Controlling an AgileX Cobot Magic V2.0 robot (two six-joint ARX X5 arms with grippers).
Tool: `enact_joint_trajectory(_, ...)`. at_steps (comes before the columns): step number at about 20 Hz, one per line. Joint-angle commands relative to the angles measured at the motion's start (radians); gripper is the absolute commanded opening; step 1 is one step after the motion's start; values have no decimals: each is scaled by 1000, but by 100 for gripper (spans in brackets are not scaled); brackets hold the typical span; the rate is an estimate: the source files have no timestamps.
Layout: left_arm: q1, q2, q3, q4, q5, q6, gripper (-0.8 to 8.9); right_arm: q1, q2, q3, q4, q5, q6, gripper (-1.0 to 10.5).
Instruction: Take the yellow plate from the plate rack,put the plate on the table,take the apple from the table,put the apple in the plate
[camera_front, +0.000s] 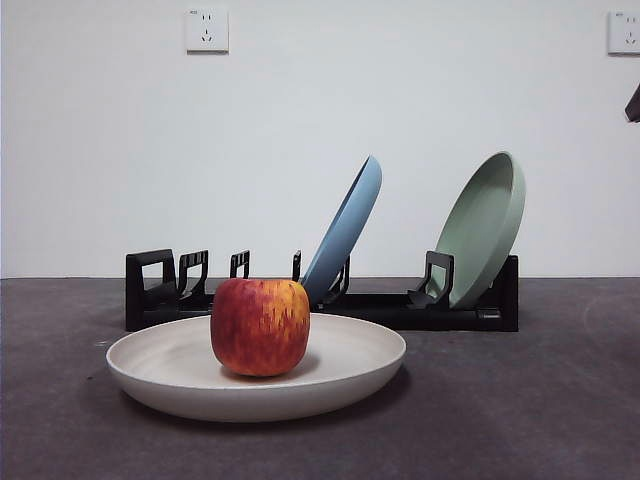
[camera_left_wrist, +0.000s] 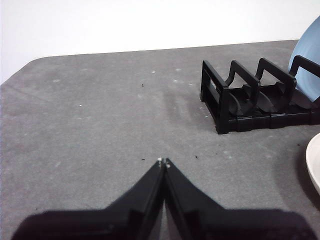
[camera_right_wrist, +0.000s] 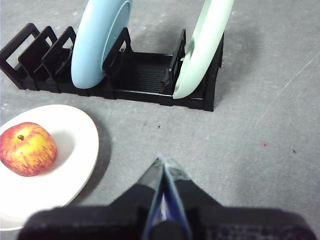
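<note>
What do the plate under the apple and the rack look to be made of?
Plate: matte cream, faint brushed streaks, no glare; likely plastic or composite, possibly unglazed ceramic. Rack: black moulded plastic by its look, with ribbed slots and a slight sheen.

We see a red apple (camera_front: 260, 326) streaked yellow-orange on a cream plate (camera_front: 350, 375), a black rack (camera_front: 150, 290), and a dark grey tabletop (camera_front: 520, 400).

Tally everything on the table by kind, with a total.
Plates: 3, yellow plate, light blue plate, sage green plate
Apples: 1, apple
Plate racks: 1, plate rack
Total: 5
</note>
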Motion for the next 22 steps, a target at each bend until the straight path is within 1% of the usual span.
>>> enact_joint_trajectory(1, 3, -3, -13, 1, -4, -6, -3, 0, -1, -6, 6, 5, 8, -11)
enact_joint_trajectory(3, 3, -3, -13, 1, -4, -6, -3, 0, -13, -6, -8, 3, 5, -11)
enact_joint_trajectory(4, 3, -3, -13, 1, -4, -6, -3, -8, -42, -6, -25, 19, -35, -11)
enact_joint_trajectory(5, 3, -3, -13, 1, -4, -6, -3, -23, -71, -6, -34, 25, -56, -11)
enact_joint_trajectory(8, 3, -3, -13, 1, -4, -6, -3, -129, -175, -18, -18, 17, -74, -11)
enact_joint_trajectory(9, 3, -3, -13, 1, -4, -6, -3, -173, -219, -35, -1, -7, -80, -11)
enact_joint_trajectory(12, 3, -3, -13, 2, -4, -6, -3, -306, -351, -156, 151, -85, -133, -11)
enact_joint_trajectory(14, 3, -3, -13, 2, -4, -6, -3, -360, -431, -264, 263, -111, -137, -11)
enact_joint_trajectory(17, 3, -3, -13, 2, -4, -6, -3, -381, -513, -401, 355, -109, -137, -11)
enact_joint_trajectory(22, 3, -3, -13, 2, -4, -6, -3, -381, -586, -524, 373, -109, -127, -11)
